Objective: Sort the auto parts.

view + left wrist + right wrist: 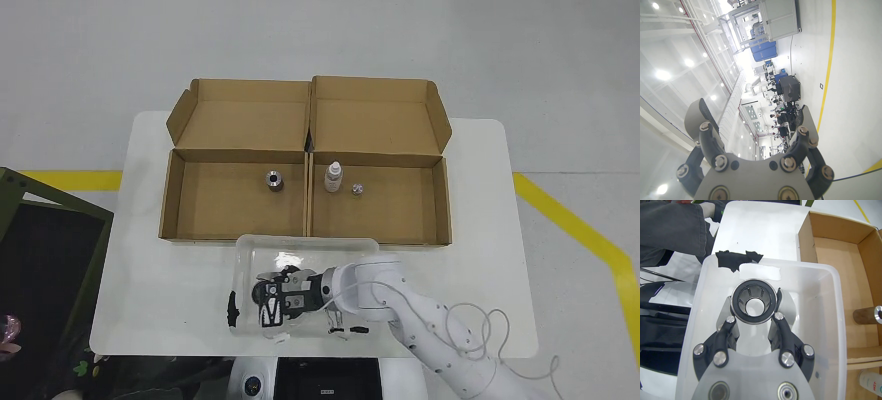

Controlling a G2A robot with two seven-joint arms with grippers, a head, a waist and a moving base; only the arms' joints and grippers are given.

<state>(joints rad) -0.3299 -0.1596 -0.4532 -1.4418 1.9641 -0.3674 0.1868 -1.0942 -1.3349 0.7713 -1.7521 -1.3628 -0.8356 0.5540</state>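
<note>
The bearing [745, 294], a short metal sleeve with a black ring, is pinched at its sides by the right gripper [755, 306]. It is held above the clear bin [836, 294], open end toward the wrist camera. Black tape [730, 259] sticks to the bin's rim.

The bin sits at the near edge of the white table [470, 300]. Just beyond it two open cardboard boxes stand side by side. The left box [215, 205] holds a metal-capped cylinder [273, 180]. The right box [400, 210] holds a white bottle [333, 176] with a small metal part [357, 187] just beside it.

The left gripper [753, 106] is spread wide with nothing between its fingers, pointing off into the room.
</note>
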